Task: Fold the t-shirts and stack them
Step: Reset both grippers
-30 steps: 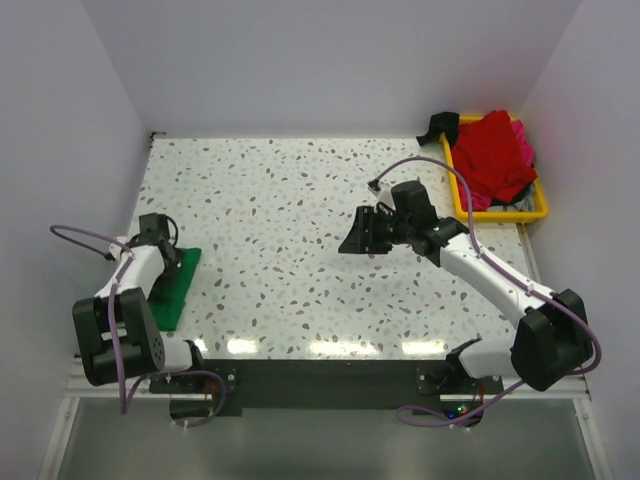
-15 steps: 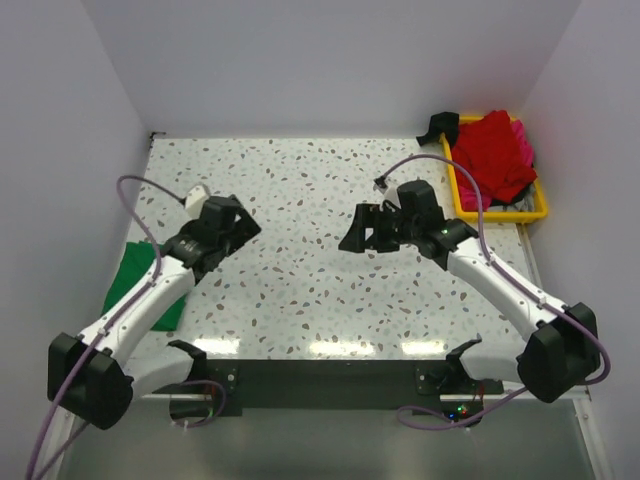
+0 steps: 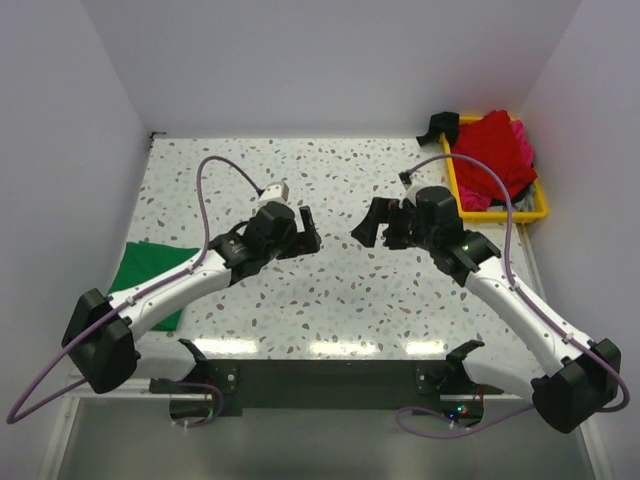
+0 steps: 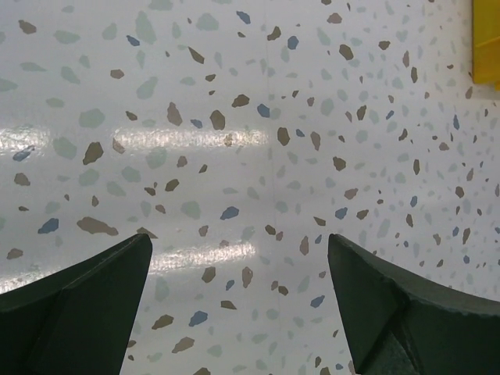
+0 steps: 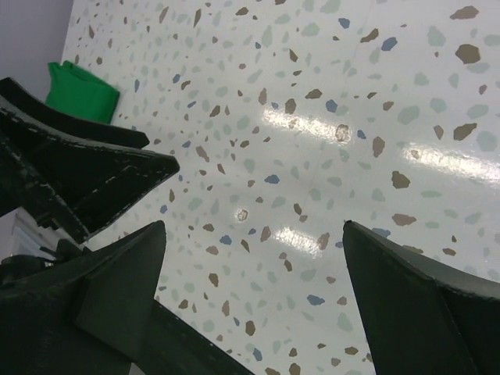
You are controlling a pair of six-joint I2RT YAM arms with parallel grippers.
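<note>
Over mid-table sit both tools, tips facing each other, close but apart. L gripper (image 3: 306, 240): jaws spread wide, nothing btwn them, no hold on anything, above speckled table (image 3: 300, 180). R gripper (image 3: 367, 228): jaws likewise wide apart, empty. Well behind L gripper, by that arm's elbow at table's left edge, lies green t-shirt (image 3: 150, 282), folded flat. Behind R gripper, twd far right corner, red t-shirt (image 3: 492, 152) is heaped on pink t-shirt (image 3: 470, 198) inside yellow tray (image 3: 500, 214). Black cloth (image 3: 437, 125) sits just beside tray's far-left corner.
</note>
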